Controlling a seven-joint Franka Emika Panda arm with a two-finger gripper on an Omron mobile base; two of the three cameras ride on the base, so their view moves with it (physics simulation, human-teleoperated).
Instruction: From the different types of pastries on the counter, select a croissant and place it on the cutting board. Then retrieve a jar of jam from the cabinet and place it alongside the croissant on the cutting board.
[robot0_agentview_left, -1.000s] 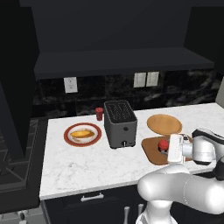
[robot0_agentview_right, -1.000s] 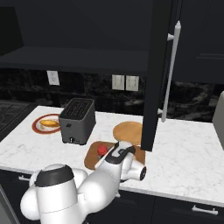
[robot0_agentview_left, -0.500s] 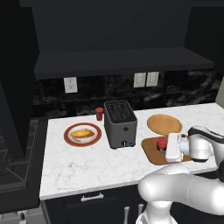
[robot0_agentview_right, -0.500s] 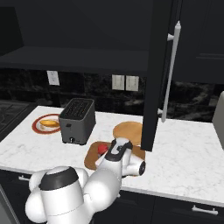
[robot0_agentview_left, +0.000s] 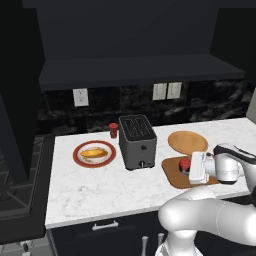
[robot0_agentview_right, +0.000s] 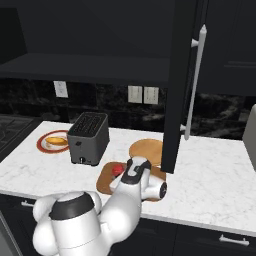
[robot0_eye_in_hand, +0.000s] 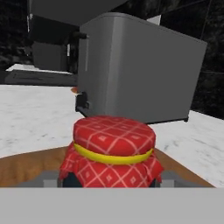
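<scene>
The jar of jam (robot0_eye_in_hand: 113, 148), a dark squat jar under a red checked cloth top, stands on the brown cutting board (robot0_eye_in_hand: 26, 166). It sits at the board's left end (robot0_agentview_left: 185, 164), next to the toaster. My gripper (robot0_agentview_left: 190, 168) reaches in level from the right and is shut on the jar, one finger on each side of it (robot0_eye_in_hand: 111, 180). The right base view has the jar (robot0_agentview_right: 118, 170) just ahead of my hand on the board (robot0_agentview_right: 104, 184). The croissant lies on a red-rimmed plate.
The grey toaster (robot0_agentview_left: 137, 141) stands close behind the jar. A round tan plate (robot0_agentview_left: 187, 142) touches the board's far side, and a red cup (robot0_agentview_left: 113, 130) stands by the wall. The cabinet's open black door (robot0_agentview_right: 180, 85) hangs over the white counter (robot0_agentview_right: 215, 175).
Almost nothing: my wrist has shifted slightly, and the jar stays at the same spot on the cutting board.
</scene>
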